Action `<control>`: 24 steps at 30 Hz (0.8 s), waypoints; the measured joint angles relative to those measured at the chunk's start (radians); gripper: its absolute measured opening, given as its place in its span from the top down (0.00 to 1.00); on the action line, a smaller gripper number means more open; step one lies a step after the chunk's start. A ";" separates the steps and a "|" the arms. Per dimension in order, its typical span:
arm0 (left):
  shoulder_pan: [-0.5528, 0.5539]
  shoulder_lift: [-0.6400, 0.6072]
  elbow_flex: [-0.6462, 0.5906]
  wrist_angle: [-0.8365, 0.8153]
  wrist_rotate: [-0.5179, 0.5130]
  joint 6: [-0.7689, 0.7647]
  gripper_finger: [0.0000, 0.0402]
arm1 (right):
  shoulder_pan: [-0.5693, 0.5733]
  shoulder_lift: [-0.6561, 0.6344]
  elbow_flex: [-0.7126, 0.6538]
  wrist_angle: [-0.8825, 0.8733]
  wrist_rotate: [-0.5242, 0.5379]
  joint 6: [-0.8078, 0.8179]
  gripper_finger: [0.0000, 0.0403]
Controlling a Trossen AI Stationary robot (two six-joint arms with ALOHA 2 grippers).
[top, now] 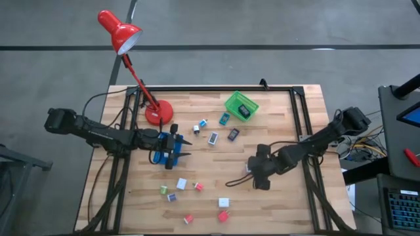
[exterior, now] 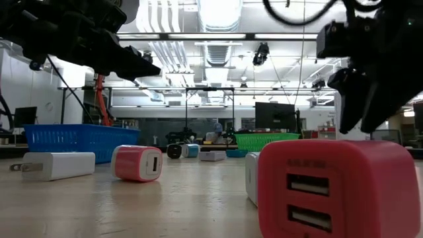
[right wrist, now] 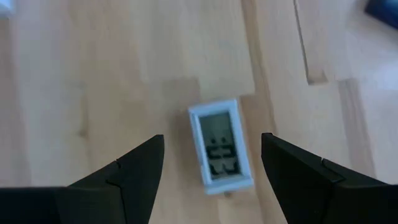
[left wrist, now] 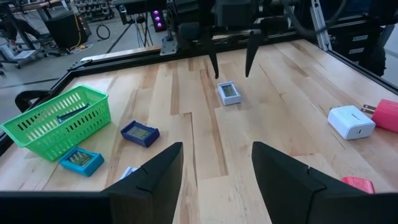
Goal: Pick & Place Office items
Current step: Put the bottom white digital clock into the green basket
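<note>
Right gripper (right wrist: 211, 165) hangs with its dark fingers spread apart over a pale grey flat rectangular piece with a small display (right wrist: 221, 149), which lies flat on the wooden table (right wrist: 93, 74) between the fingertips, untouched. Left gripper (top: 186, 147) waits, parted, above the blue tray (top: 162, 148).

A red lamp (top: 125, 39) stands with its round base (top: 159, 113) on the wooden table (top: 275, 210); a green basket (top: 241, 105) sits well to the base's right; a blue tray (exterior: 76, 140) lies just below the base.
</note>
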 joint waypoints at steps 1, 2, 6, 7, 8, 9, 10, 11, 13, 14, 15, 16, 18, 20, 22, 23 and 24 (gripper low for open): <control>0.000 0.000 0.000 0.000 0.000 0.000 0.51 | 0.000 0.015 0.007 -0.011 -0.005 -0.001 0.35; 0.000 0.000 0.000 0.000 0.000 0.002 0.51 | 0.000 0.028 0.014 -0.021 -0.010 -0.004 0.35; 0.000 0.000 0.000 0.000 0.000 0.003 0.51 | -0.004 0.082 0.039 -0.036 -0.040 -0.014 0.35; 0.000 0.000 0.000 0.000 0.000 0.003 0.51 | -0.006 0.094 0.045 -0.038 -0.047 -0.022 0.35; 0.000 0.000 0.000 0.000 0.000 0.003 0.51 | -0.007 0.105 0.050 -0.039 -0.048 -0.030 0.35; 0.000 0.000 0.000 0.000 0.000 0.003 0.51 | -0.008 0.117 0.055 -0.039 -0.048 -0.035 0.35; 0.000 0.000 0.000 0.000 0.000 0.003 0.51 | -0.011 0.127 0.061 -0.042 -0.050 -0.043 0.35; 0.000 0.000 0.000 0.000 0.000 0.003 0.51 | -0.013 0.135 0.066 -0.047 -0.051 -0.050 0.35; 0.000 0.000 0.000 0.000 0.000 0.003 0.51 | -0.021 0.153 0.076 -0.053 -0.051 -0.061 0.35; 0.000 0.000 0.000 0.000 0.000 0.003 0.51 | -0.024 0.161 0.080 -0.055 -0.051 -0.067 0.35; 0.000 0.000 0.000 0.000 0.000 0.003 0.51 | -0.028 0.167 0.082 -0.056 -0.051 -0.075 0.35; 0.000 0.000 0.000 0.000 0.000 0.003 0.51 | -0.032 0.175 0.083 -0.058 -0.051 -0.081 0.35; 0.000 0.000 0.000 0.000 0.000 0.003 0.51 | -0.040 0.188 0.086 -0.057 -0.052 -0.088 0.35; 0.000 0.000 0.000 0.000 0.000 0.003 0.51 | -0.045 0.198 0.087 -0.058 -0.059 -0.099 0.35; 0.000 0.000 0.000 0.000 0.000 0.003 0.51 | -0.049 0.208 0.090 -0.052 -0.071 -0.108 0.35; 0.000 0.000 0.000 0.000 0.000 0.003 0.51 | -0.051 0.211 0.090 -0.051 -0.077 -0.110 0.35; 0.000 0.000 0.000 0.000 0.000 0.003 0.51 | -0.053 0.215 0.090 -0.049 -0.081 -0.112 0.35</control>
